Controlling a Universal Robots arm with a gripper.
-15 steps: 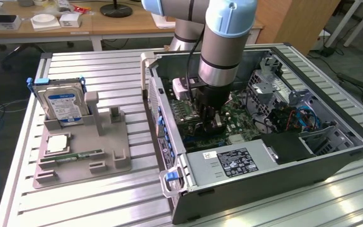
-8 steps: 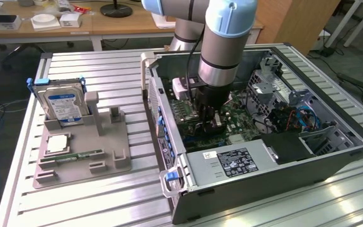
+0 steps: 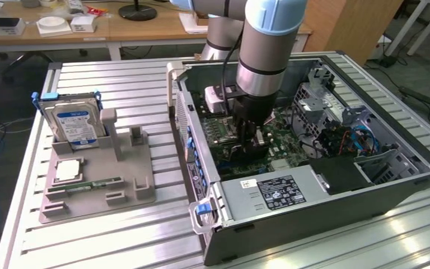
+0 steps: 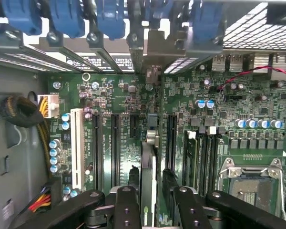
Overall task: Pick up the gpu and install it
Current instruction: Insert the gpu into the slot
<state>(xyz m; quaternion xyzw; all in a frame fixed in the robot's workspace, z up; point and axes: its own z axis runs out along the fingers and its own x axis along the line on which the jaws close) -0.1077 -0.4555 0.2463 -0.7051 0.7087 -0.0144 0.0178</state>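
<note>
Inside open grey PC case (image 3: 394, 190), black gripper (image 4: 152, 200) stands part open around thin dark gpu card (image 4: 148, 162) edge-on over green motherboard (image 4: 119, 143); slot misalignment risks jamming.

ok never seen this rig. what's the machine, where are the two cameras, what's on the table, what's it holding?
The machine is a grey-and-blue robot arm reaching down into an open black desktop computer case. The exterior view looks from off the arm; the wrist view looks down past the black gripper at the green motherboard. Between its fingers stands a thin dark expansion card, the gpu, edge-on over the slots. On the ribbed metal table, a grey holder tray carries a silver hard drive with a blue label and a slim green memory stick.
</note>
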